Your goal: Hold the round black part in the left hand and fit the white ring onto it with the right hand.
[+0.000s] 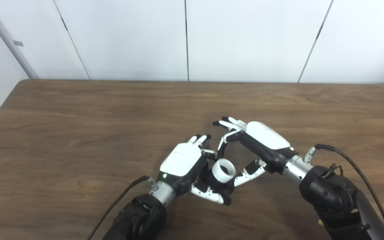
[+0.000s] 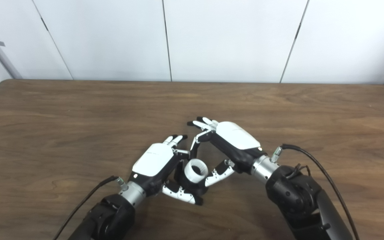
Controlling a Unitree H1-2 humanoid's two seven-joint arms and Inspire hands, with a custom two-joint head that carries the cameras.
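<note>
The round black part (image 1: 224,188) sits low between my two hands, with my left hand (image 1: 182,162) shut on it; its thumb runs underneath and much of the part is hidden. The white ring (image 1: 223,170) rests on top of the black part with its hole facing up. My right hand (image 1: 262,139) comes in from the right. Its thumb (image 1: 248,175) touches the ring's right side and one finger (image 1: 223,144) curls down to the ring's far side. The other fingers stretch out away from it.
The brown wooden table (image 1: 78,133) runs out to the left, right and back of my hands. White wall panels stand behind its far edge. A black cable trails from each wrist, the right one (image 1: 348,160) looping over the table.
</note>
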